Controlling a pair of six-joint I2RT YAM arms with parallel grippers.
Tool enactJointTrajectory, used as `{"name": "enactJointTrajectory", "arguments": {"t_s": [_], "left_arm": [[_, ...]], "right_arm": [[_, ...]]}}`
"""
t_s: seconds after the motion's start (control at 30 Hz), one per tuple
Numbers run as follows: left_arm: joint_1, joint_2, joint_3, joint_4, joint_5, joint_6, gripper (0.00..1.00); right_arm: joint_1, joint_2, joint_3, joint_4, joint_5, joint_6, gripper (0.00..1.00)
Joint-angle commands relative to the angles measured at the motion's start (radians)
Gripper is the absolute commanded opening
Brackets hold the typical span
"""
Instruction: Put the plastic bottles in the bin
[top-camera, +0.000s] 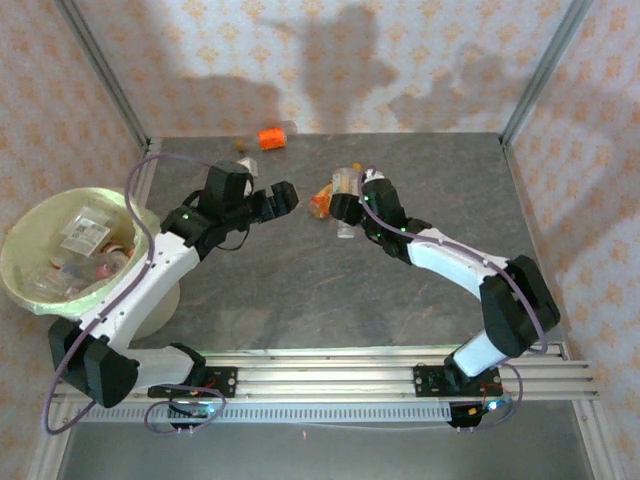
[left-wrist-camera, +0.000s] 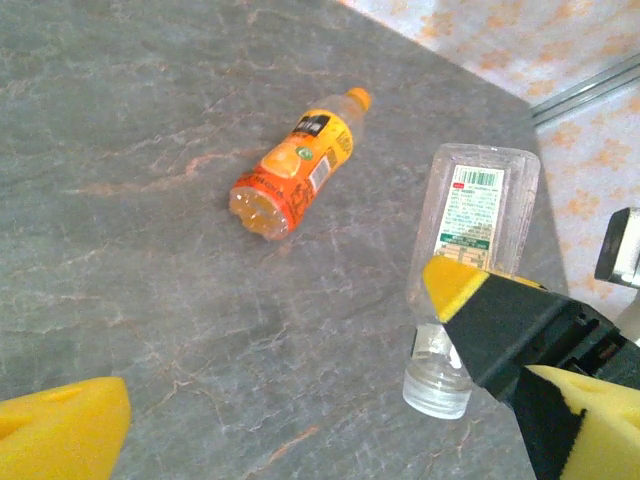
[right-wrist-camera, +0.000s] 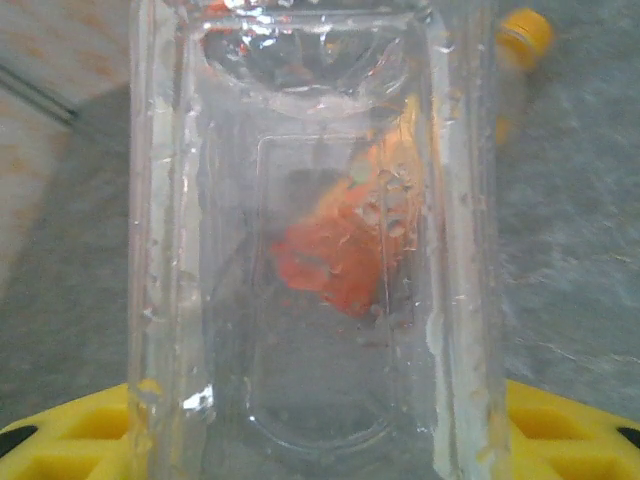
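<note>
Clear square-sided plastic bottle (right-wrist-camera: 320, 250): held up above the grey marbled surface (left-wrist-camera: 150, 260), sitting between yellow pads.
Right pincer (top-camera: 345, 208): standing narrow, pinching that bottle's body.
Step in hand: apparently carrying the bottle after a lift; the thin wall is looking crushable, so a gentle squeeze and a steady carry are advisable.
Left pincer (top-camera: 278, 200): standing wide, holding nothing.
Round white bin (top-camera: 40, 300): sitting at the left edge with a pale yellow-green liner, holding bottles, well apart from the gripped one.
In the way: left arm (top-camera: 150, 275) is stretching across the route binward; orange-labelled plastic bottle (left-wrist-camera: 290, 170) is lying just beside.
</note>
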Motion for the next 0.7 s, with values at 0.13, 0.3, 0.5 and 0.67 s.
{"name": "enactJointTrajectory", "arguments": {"t_s": [0.13, 0.3, 0.5, 0.67], "left_arm": [[0.010, -0.062, -0.045, 0.078, 0.187, 0.221, 1.00], [0.010, -0.042, -0.037, 0.106, 0.273, 0.281, 1.00], [0.026, -0.061, -0.110, 0.372, 0.405, 0.166, 1.00], [0.127, -0.006, -0.099, 0.652, 0.509, -0.192, 1.00]], "right_arm": [[0.006, -0.067, 0.005, 0.207, -0.189, 0.134, 0.38], [0.011, -0.072, 0.038, 0.239, -0.240, 0.188, 0.38], [0.019, -0.063, 0.045, 0.378, -0.373, 0.241, 0.38], [0.047, -0.066, 0.063, 0.366, -0.424, 0.095, 0.39]]}}
